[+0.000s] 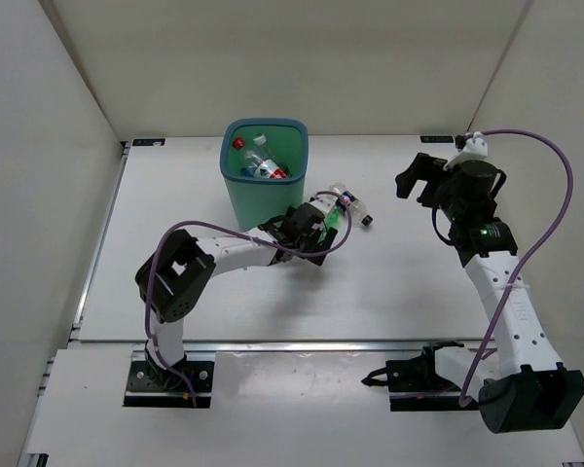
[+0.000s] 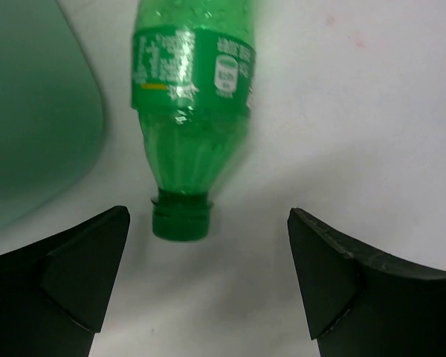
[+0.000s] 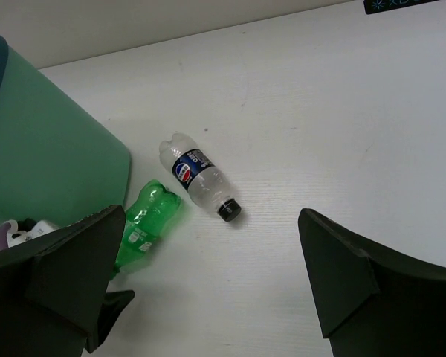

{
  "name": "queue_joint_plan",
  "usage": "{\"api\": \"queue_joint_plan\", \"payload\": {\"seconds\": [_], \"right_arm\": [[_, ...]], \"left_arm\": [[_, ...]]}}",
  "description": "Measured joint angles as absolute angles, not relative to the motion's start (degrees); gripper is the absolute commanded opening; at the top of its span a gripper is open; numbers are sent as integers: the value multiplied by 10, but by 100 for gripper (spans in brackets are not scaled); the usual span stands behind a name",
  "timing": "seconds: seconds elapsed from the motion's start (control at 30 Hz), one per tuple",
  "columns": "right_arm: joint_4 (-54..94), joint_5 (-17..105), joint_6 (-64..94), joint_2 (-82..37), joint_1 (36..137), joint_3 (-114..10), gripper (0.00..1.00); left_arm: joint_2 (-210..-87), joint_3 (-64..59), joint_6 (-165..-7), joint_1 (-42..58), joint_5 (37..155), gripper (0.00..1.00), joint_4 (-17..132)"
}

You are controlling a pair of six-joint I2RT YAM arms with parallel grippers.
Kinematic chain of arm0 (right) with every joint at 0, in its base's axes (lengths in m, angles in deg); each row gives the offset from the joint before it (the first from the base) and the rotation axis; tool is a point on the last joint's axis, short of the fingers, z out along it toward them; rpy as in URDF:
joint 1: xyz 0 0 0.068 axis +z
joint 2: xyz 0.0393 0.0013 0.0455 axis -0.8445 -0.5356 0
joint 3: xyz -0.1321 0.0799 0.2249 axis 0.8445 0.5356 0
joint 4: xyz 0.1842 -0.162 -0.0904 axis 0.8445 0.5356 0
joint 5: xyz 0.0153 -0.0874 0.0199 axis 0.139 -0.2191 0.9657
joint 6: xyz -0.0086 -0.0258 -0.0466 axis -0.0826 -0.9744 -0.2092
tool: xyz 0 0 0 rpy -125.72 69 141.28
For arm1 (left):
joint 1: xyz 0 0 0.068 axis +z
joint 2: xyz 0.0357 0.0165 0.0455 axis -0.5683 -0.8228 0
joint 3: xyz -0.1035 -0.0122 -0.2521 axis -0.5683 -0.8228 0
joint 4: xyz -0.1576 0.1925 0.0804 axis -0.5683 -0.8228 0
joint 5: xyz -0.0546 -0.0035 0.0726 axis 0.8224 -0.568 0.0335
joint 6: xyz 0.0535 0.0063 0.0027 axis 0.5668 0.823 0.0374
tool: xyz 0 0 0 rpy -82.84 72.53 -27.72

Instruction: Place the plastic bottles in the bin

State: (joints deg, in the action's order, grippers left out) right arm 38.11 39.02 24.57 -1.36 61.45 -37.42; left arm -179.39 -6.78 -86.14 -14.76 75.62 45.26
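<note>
Beside the teal bin point(image 2: 37, 111), a green-capped green bottle point(image 2: 191, 111) lies before spread left fingers point(image 2: 78, 271).

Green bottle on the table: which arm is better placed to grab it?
Left. The left gripper, open, sits right before the green bottle beside the bin; the right gripper, also open, is far across the table.

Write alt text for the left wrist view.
A green plastic bottle lies on the white table, cap toward the camera, just ahead of the open black fingers of the left gripper, untouched. The teal bin's wall fills the upper left.
</note>
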Motion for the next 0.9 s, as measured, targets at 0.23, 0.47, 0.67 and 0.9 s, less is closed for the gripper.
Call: {"api": "queue_joint_plan", "payload": {"seconds": [0.23, 0.47, 0.67, 0.9], "right_arm": [[381, 399, 242, -15, 590, -371, 99], [378, 403, 239, -16, 582, -363, 100], [377, 409, 233, -16, 563, -360, 99], [376, 423, 233, -16, 560, -338, 99]], "left_arm": [[-1855, 4, -831, -143, 711, 98, 457], [-1920, 73, -819, -131, 725, 98, 472], [-1963, 111, -825, -123, 736, 63, 478], [-1962, 113, -825, -124, 740, 33, 480]]}}
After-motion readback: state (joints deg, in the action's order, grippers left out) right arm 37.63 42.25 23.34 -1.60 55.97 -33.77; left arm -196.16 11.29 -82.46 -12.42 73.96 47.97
